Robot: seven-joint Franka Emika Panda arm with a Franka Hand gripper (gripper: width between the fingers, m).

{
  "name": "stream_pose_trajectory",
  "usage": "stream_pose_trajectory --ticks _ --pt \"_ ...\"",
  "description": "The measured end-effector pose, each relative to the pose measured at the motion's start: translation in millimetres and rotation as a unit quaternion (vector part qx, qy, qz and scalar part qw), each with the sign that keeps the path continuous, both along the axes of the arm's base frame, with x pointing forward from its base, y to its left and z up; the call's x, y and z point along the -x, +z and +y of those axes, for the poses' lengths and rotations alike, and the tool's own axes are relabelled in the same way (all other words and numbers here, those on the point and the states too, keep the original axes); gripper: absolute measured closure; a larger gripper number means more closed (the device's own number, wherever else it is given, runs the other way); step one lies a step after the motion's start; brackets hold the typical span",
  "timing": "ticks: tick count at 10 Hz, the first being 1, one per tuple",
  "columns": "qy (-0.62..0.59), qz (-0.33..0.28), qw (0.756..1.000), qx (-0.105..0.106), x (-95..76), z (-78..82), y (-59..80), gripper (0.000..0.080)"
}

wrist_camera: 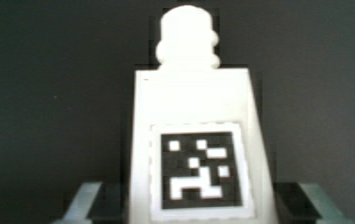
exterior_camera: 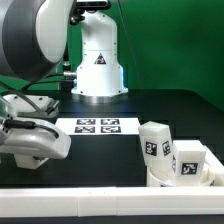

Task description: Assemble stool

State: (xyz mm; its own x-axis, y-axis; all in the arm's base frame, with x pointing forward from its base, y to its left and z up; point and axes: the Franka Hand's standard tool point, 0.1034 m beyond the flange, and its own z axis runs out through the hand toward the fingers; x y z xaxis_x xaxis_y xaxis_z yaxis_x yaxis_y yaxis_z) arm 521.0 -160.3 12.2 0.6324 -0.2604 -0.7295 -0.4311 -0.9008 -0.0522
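My gripper straddles one leg of the stool, with my fingers on either flank. That keeps the leg centred, and its peg points away from my wrist, which I judge suits screwing it into the seat. The wrist view is blurred at the fingers, so I cannot tell whether they press the leg or stand just off it. The leg is a white tapered block over the dark table, with a black-and-white square tag on its face and a knobbly peg at its narrow end. At the exterior view's lower right, two more legs stand upright close together. The marker board lies mid-frame.
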Motion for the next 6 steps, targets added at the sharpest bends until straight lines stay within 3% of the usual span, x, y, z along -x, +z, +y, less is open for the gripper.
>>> stream_pose_trajectory --ticks 2,3,4,6 --pt "0.001 -0.001 1.000 0.000 -1.7 0.3 2.1 0.0463" --pt "0.006 -0.011 1.000 0.001 -9.5 4.8 13.9 0.0463" --pt "0.004 -0.017 1.000 0.007 -17.6 12.1 30.8 0.0463" --pt "-0.006 -0.023 0.999 0.030 -28.1 44.4 75.3 0.0463"
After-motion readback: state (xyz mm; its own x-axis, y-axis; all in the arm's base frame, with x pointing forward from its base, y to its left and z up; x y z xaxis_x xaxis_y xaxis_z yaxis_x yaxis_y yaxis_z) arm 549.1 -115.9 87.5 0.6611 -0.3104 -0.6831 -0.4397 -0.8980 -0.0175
